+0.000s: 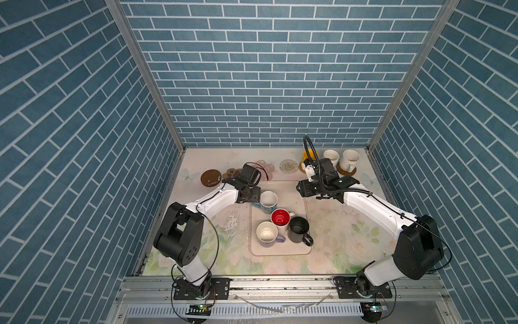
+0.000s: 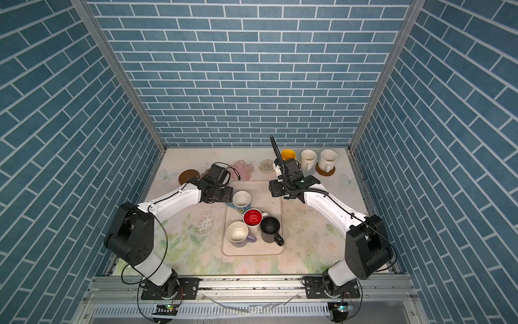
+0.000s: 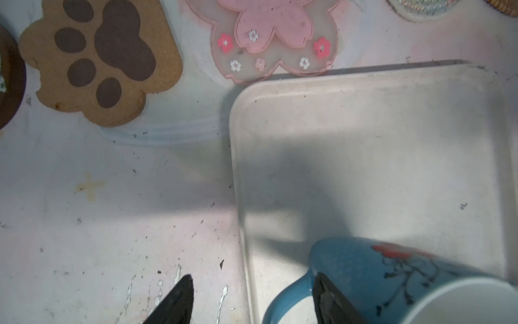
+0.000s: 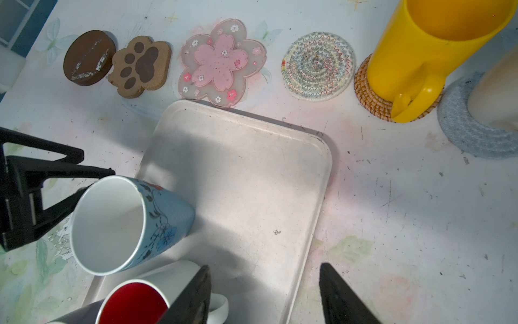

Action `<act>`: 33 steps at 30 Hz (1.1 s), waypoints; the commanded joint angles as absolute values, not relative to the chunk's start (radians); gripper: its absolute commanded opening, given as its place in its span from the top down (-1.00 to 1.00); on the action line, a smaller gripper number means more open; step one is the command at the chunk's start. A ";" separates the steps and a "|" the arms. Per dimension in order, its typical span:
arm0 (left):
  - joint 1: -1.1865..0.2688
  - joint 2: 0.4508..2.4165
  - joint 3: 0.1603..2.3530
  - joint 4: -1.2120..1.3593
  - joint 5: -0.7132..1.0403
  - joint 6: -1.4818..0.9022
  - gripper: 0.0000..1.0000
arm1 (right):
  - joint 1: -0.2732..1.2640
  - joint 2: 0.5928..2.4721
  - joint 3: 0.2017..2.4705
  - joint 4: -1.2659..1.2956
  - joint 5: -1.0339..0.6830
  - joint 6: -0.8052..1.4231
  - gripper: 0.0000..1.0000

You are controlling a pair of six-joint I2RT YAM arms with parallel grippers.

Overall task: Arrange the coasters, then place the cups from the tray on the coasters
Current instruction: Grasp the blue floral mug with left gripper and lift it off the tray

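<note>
On the cream tray [image 1: 280, 250] stand a light blue cup [image 1: 268, 199], a white cup with red inside [image 1: 280, 218], a black cup [image 1: 299, 228] and a lavender cup [image 1: 266, 239]. My left gripper [image 3: 252, 277] is open at the blue cup's handle [image 3: 283, 300], which lies between the fingers. One finger is against the cup's wall and the other is clear of it. My right gripper [image 4: 265, 266] hangs open over the tray's right rim [image 4: 314, 232], empty. A yellow cup [image 1: 307, 156] and two cream cups [image 1: 331, 157] [image 1: 349, 160] stand on coasters at the back right.
Along the back lie a bare brown disc [image 4: 89, 57], a brown paw [image 4: 140, 67], a pink flower [image 4: 218, 63] touching the tray's far rim, and a patterned woven round [image 4: 319, 66]. The rattan coaster [image 4: 370, 98] holds the yellow cup. Walls close in on three sides.
</note>
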State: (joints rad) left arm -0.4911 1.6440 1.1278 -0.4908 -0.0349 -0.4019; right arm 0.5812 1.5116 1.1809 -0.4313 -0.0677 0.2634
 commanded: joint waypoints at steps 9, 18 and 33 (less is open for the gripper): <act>-0.489 1.482 0.978 -0.461 -0.006 -0.442 -0.31 | 0.578 1.508 1.157 -0.416 -0.082 0.293 -0.25; -0.488 1.375 0.911 -0.471 0.010 -0.435 -0.29 | 0.576 1.513 1.169 -0.420 -0.082 0.295 -0.25; -0.488 1.359 1.074 -0.618 0.219 -0.245 -0.37 | 0.567 1.436 1.118 -0.405 -0.146 0.294 -0.25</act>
